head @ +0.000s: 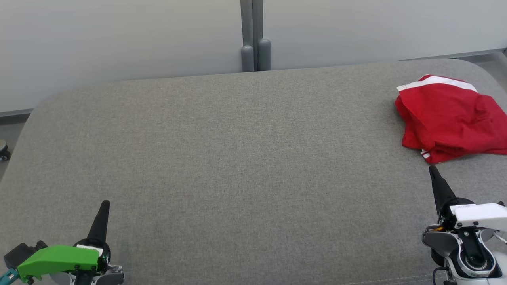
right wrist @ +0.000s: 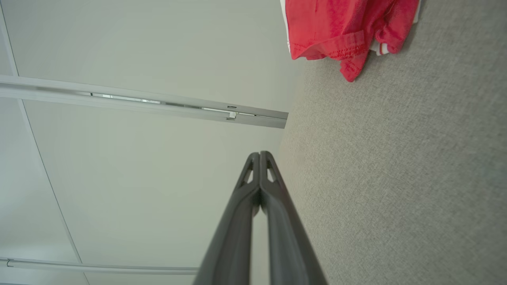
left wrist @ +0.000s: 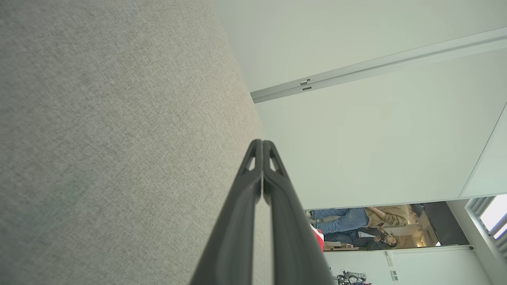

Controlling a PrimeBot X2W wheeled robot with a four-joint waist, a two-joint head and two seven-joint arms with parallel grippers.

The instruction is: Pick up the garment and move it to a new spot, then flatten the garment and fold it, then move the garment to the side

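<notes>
The garment (head: pixel 449 116) is red with white stripes and lies in a folded heap at the far right of the grey cushioned surface (head: pixel 237 150). In the right wrist view the garment (right wrist: pixel 340 27) sits at the top, well ahead of the fingers. My right gripper (head: pixel 432 169) is shut and empty, its tip just short of the garment's near edge. At the lower left my left gripper (head: pixel 105 204) is shut too, far from the cloth. Both wrist views show the fingers pressed together, left gripper (left wrist: pixel 262 141) and right gripper (right wrist: pixel 260 153).
A pale wall with a grey post (head: pixel 253 43) runs behind the surface. The surface's rounded edges fall away at the left and right. People (left wrist: pixel 356 227) stand far off in a room seen in the left wrist view. A small castor (head: pixel 4 152) sits at the left edge.
</notes>
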